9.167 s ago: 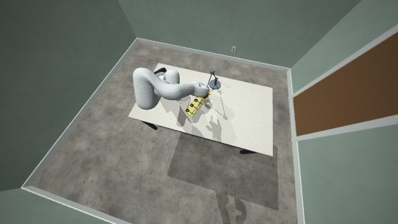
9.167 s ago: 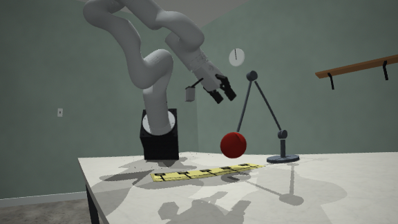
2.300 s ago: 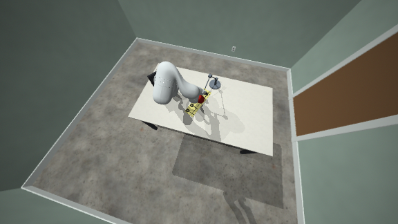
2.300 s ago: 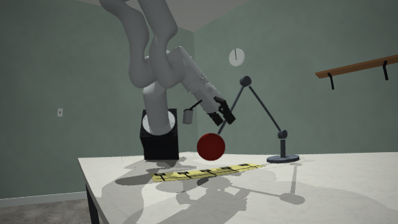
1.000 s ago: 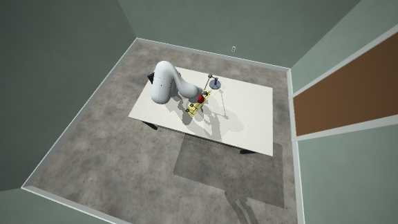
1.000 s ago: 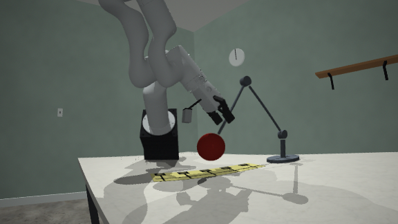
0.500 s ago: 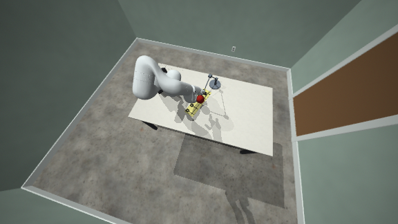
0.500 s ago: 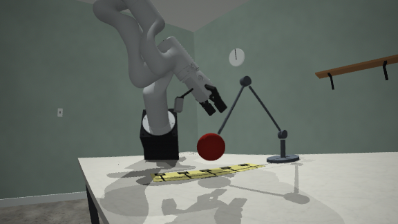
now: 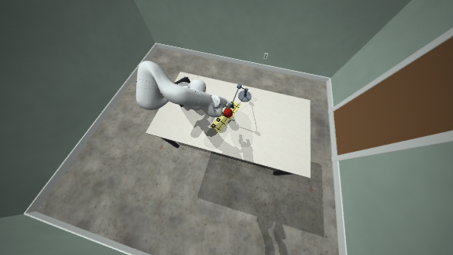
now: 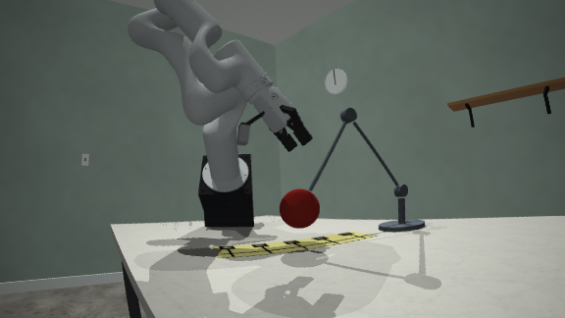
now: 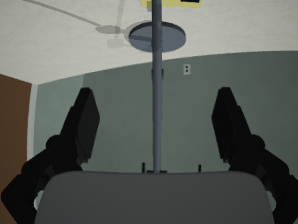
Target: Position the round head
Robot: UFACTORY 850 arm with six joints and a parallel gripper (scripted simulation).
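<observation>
From the top view, the lamp's red ball head (image 9: 227, 112) (image 10: 299, 208) sits near the middle of the frame, over the yellow numbered strip (image 9: 221, 127) (image 10: 369, 236), which runs down and left from the round foot (image 9: 244, 96) (image 10: 401, 225) (image 11: 170, 40), so reach can be judged against its marks. Which mark lies straight below, I cannot tell from here.

Over to the exterior view: the head hangs at centre, off the bench (image 9: 283, 130) (image 10: 466, 275), with the lamp's two rods making a peak at the elbow joint (image 9: 239, 86) (image 10: 348, 115). Nothing but the joints seems to be holding it up! The two-finger gripper (image 10: 297, 143) (image 11: 155, 102) is up and left of the head, apart from the lower rod (image 10: 327, 157) (image 11: 157, 100), presumably to let the lamp show whether it stays.

And the wrist view: the fingers stand wide at left and right, nothing gripped, the rod running down the middle between them in the picture. If this mark holds, a farther one may deserve a try; too far, and the head could sink.

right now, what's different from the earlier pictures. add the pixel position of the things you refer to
The head (image 9: 227, 112) (image 10: 299, 208) moved outward along the strip (image 9: 225, 123) (image 10: 280, 244) (image 11: 170, 3), and the elbow (image 9: 239, 86) (image 10: 348, 115) dropped. Then the end effector (image 9: 231, 105) (image 10: 298, 144) (image 11: 155, 102), now open, backed away toward the robot's base. Since that retreat began, the head kept its place. Foot (image 9: 241, 97) (image 10: 392, 227) (image 11: 172, 40) and strip stayed.
</observation>
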